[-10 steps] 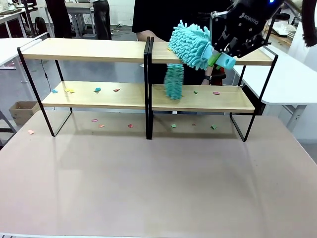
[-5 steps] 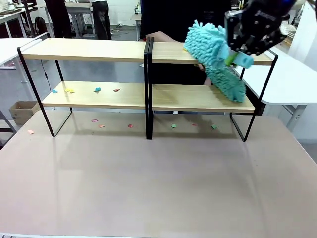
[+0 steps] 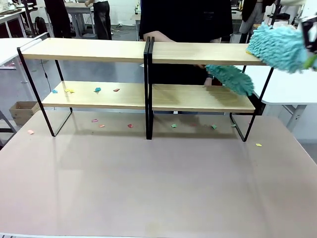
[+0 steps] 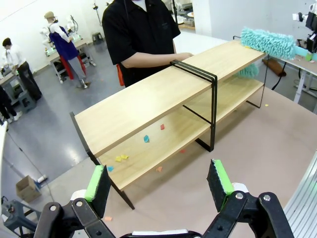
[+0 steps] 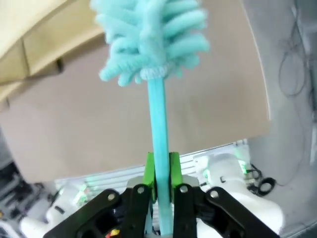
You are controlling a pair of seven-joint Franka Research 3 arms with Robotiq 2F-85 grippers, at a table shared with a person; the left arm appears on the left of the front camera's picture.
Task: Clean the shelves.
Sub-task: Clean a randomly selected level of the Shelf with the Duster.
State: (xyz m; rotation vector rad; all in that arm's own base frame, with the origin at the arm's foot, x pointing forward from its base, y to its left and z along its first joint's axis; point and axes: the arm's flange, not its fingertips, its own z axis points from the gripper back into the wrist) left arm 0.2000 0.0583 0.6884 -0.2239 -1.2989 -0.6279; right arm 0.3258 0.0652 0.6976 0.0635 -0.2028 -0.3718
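Since a second ago the teal duster [image 3: 277,47] has swept off the right end of the shelves [image 3: 99,49], right gripper [image 5: 162,166] clamped on its handle, and a second duster [image 3: 230,79], seemingly the person's [image 3: 183,20], has slid to that end of the lower board. Right unit looks done but for a yellow scrap on its top board; next, I judge, comes a return pass to the left unit's lower board, where coloured scraps [image 3: 97,89] lie. Left gripper [image 4: 158,178] hangs spread and empty before the shelves; beige tabletop [image 3: 158,198] under them carries fallen bits [image 3: 130,126], with workbenches [image 3: 79,7] and people [image 4: 62,44] beyond.

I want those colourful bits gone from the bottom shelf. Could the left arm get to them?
Probably yes. The left tool is open and empty, facing the shelves, and nothing stands before the bits.
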